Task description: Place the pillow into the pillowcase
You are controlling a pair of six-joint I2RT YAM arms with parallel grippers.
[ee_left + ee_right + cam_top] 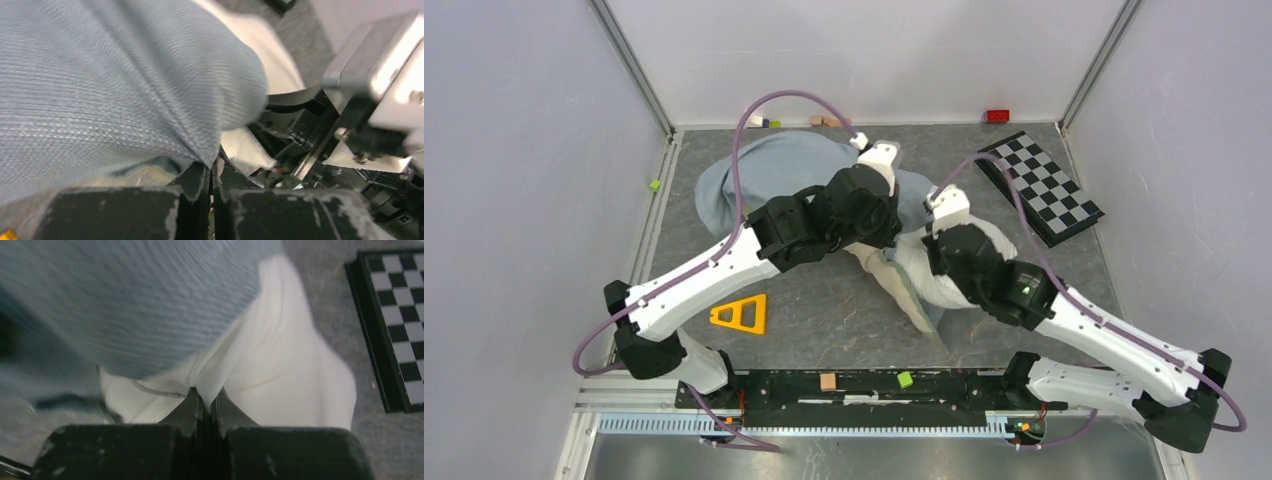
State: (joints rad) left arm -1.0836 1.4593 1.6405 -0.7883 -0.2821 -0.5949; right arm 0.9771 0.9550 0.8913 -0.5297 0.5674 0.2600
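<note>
Both arms grip cloth: the left pincer pinches the wrinkled blue-grey pillowcase at mid-counter, and the right pincer nips the plump white pillow, whose bare end points near-right along a diagonal long axis.

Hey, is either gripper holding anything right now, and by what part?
The left gripper is shut on a fold of the pillowcase near its edge. The right gripper pinches a fold of the pillow just outside the pillowcase.
</note>
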